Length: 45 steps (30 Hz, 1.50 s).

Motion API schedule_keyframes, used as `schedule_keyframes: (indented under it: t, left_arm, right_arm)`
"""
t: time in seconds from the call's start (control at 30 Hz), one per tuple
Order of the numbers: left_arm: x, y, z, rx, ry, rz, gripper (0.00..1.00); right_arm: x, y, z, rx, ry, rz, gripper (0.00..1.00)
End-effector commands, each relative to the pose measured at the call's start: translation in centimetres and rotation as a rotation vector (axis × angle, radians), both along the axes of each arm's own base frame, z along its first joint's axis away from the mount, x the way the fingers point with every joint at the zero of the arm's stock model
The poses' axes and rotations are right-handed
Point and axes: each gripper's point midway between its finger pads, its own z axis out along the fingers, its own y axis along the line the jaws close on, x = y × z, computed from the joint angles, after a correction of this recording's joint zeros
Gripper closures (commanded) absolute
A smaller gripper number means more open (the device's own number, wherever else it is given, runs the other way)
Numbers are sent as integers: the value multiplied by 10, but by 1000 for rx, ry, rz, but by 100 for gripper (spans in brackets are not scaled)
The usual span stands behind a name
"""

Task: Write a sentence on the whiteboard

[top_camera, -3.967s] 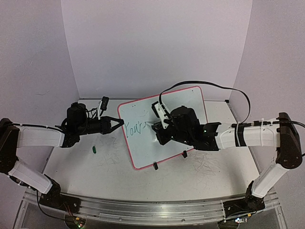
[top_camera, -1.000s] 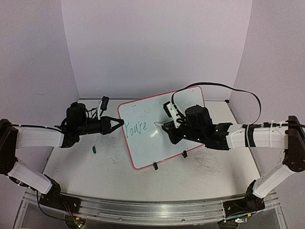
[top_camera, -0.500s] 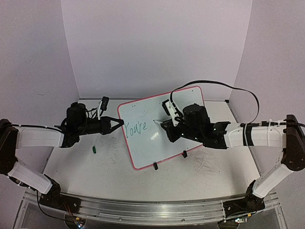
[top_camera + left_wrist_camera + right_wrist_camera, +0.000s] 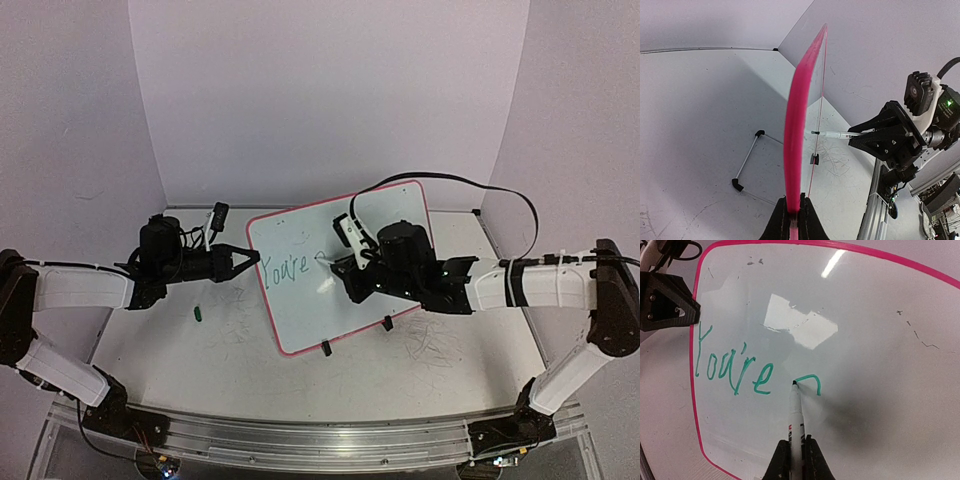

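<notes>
near us on the desk (image 4: 200, 370), our left pincer (image 4: 247, 262) is clamped on the pink left edge of the whiteboard (image 4: 385, 215), which stands askew. our right pincer (image 4: 796, 446) grips a marker (image 4: 796, 410). its tip meets a short curved stroke (image 4: 812, 379) just after the sentence (image 4: 735, 367) (green, "you're" so far).

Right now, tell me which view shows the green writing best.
Right wrist: the writing fills the frame, "You're" legible, the marker at a further stroke. Top shows it small; left wrist sees the board edge-on, no writing.
</notes>
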Motion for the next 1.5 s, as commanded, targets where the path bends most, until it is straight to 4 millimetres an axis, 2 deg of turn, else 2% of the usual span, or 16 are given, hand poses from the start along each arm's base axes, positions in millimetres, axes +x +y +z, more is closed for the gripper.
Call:
schedule_keyframes:
  t: [0.0,0.27,0.57,0.97,1.13,1.33,1.47]
  left_arm:
    - [2,-1,17,-10,-65,-7,100]
    - [1,0,17,-11,-65,-5,100]
    - [0,0,19,-14,-68,-4,100]
    - [1,0,19,-13,-67,-7,100]
    - [1,0,19,-12,-67,-6,100]
    - [1,-1,17,-9,-66,-7,100]
    - [1,0,17,-9,-63,-7,100]
  right_arm:
    - [-3,-9,-17,-28,44,-28,100]
    - [0,-20,-13,-29,30,-78,100]
    - [18,-23,11,17,-21,-151,100]
    - [29,-25,25,41,-54,-184,100]
    - [26,-21,20,37,-42,-158,100]
    - [8,-19,-5,3,18,-93,100]
    - [4,-27,-20,-24,42,-112,100]
